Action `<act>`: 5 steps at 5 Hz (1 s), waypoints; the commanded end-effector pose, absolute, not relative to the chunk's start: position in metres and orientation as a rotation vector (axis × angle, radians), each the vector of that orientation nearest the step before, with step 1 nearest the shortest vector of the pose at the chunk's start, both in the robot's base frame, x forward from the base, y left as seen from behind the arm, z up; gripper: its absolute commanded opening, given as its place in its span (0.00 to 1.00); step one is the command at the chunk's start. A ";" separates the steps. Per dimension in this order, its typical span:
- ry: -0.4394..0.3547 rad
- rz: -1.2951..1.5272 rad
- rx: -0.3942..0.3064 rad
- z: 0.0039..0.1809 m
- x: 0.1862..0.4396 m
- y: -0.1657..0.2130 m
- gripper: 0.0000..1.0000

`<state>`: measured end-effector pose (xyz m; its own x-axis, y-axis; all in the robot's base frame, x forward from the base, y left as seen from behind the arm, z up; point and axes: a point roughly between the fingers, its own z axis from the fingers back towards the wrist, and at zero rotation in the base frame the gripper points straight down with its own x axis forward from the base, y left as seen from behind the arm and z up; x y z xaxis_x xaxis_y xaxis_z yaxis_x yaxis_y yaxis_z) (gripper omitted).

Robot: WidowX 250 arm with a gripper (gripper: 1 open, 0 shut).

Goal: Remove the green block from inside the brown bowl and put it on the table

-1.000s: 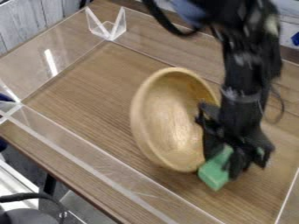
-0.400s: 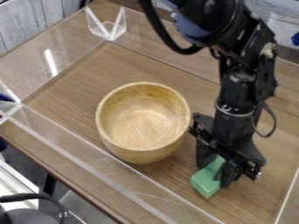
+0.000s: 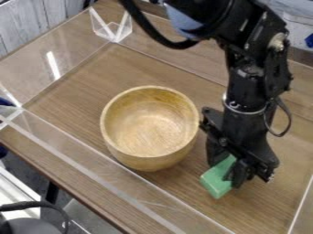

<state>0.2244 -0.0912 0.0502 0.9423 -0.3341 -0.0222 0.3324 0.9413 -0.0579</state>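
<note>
Green block out of the bowl, pinched in the gripper at the table's near right.

The table [image 3: 86, 96] fills the view, brown wood grain, with clear acrylic walls [image 3: 73, 187] along its edges and a small clear bracket [image 3: 113, 26] standing at the far edge. The black robot arm [image 3: 251, 55] comes down from the top right and hides part of the tabletop behind it. The brown bowl [image 3: 149, 126] sits upright near the middle, its pale inside holding nothing. Just right of the bowl, the gripper [image 3: 235, 166] points down with its jaws closed around the green block [image 3: 221, 177]. The block is tilted, its lower end at or just above the wood; which, I cannot tell.
</note>
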 end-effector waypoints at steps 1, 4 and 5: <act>-0.023 -0.357 -0.060 0.061 0.235 -0.093 0.00; 0.016 -0.391 -0.045 0.056 0.251 -0.086 0.00; 0.012 -0.389 -0.089 0.057 0.250 -0.081 0.00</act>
<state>0.2414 -0.0799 0.0441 0.9235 -0.3802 -0.0504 0.3746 0.9224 -0.0939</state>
